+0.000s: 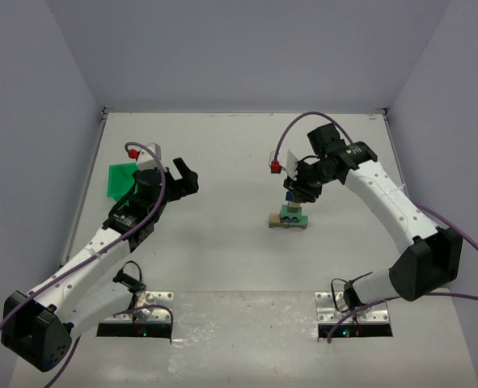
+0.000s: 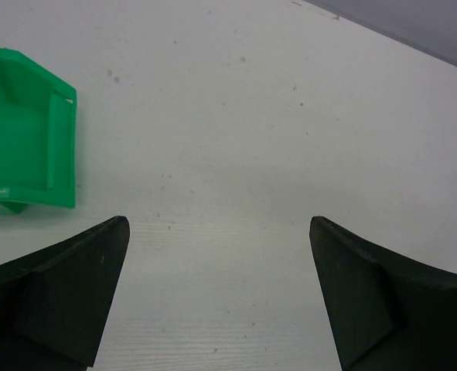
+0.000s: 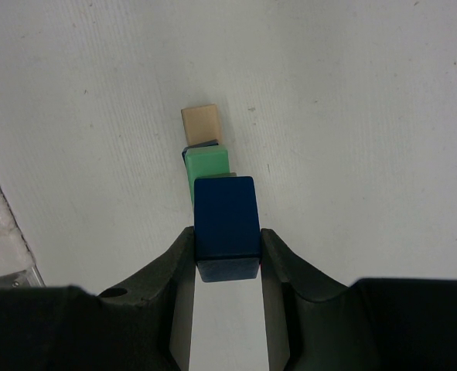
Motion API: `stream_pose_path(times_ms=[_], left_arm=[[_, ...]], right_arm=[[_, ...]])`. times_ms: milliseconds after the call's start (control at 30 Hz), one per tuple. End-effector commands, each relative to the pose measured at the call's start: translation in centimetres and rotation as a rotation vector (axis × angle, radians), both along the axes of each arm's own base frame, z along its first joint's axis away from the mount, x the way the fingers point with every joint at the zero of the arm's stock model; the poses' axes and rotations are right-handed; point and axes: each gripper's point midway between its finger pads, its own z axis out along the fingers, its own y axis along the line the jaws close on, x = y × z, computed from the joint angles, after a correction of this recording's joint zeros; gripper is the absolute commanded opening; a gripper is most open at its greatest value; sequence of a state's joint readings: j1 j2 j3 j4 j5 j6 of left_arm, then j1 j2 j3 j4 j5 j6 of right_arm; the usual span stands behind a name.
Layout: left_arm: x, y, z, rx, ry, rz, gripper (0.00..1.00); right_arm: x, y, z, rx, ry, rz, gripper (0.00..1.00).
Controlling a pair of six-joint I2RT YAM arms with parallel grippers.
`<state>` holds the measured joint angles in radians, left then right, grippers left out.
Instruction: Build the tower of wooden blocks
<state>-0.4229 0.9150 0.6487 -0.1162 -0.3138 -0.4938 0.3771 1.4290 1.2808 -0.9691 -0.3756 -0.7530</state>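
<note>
The tower (image 1: 288, 216) stands low on the table (image 1: 222, 267). Its middle piece is a green block (image 1: 292, 214), square-faced and level. Under the green block lies a tan bar (image 1: 274, 220), 1 end poking out to its left. A dark piece (image 3: 201, 144) shows just beyond the green block's far edge. Above the green block hangs a blue block (image 3: 226, 216), upright and pinched between the right gripper's (image 3: 226, 241) jaws. It does not touch the green block.

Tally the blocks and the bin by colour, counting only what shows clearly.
Tan blocks: 2
Green blocks: 2
Blue block: 1, held in the right gripper
Green bin: 1
Total: 6
A dark sliver beneath the green is too hidden to count.
</note>
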Motion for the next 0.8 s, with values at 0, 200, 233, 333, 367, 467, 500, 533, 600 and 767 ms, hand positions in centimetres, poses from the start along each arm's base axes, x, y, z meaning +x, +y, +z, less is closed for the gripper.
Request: stream_pose_path(times_ms=[0, 200, 233, 333, 367, 467, 500, 533, 600, 767], left_arm=[[0.36, 0.14, 1.09, -0.004, -0.041, 0.001, 1.00], [0.27, 0.18, 1.13, -0.004, -0.041, 0.001, 1.00], [0.26, 0.18, 1.19, -0.004, -0.043, 0.001, 1.00], [0.20, 0.18, 1.16, -0.005, -0.042, 0.000, 1.00], [0.20, 0.18, 1.17, -0.005, -0.042, 0.000, 1.00], [0.21, 0.23, 1.17, -0.005, -0.042, 0.001, 1.00], [0.20, 0.16, 1.17, -0.006, -0.042, -0.001, 1.00], [0.22, 0.14, 1.19, -0.005, -0.042, -0.002, 1.00], [0.21, 0.14, 1.29, -0.006, -0.044, -0.002, 1.00], [0.21, 0.13, 1.40, -0.006, -0.046, -0.003, 1.00]], right_arm=[[0.28, 0.61, 0.21, 0.025, -0.013, 0.020, 0.16], [0.25, 0.60, 0.13, 0.022, -0.012, 0.023, 0.20], [0.24, 0.56, 0.10, 0.021, -0.012, 0.023, 0.20], [0.24, 0.50, 0.07, 0.019, -0.012, 0.022, 0.22], [0.22, 0.49, 0.10, 0.019, -0.013, 0.023, 0.23], [0.12, 0.52, 0.02, 0.019, -0.010, 0.025, 0.24], [0.14, 0.49, 0.01, 0.019, -0.010, 0.024, 0.24], [0.14, 0.48, 0.01, 0.019, -0.010, 0.024, 0.25], [0.15, 0.48, 0.06, 0.019, -0.012, 0.024, 0.27], [0.14, 0.45, 0.06, 0.019, -0.013, 0.023, 0.29]])
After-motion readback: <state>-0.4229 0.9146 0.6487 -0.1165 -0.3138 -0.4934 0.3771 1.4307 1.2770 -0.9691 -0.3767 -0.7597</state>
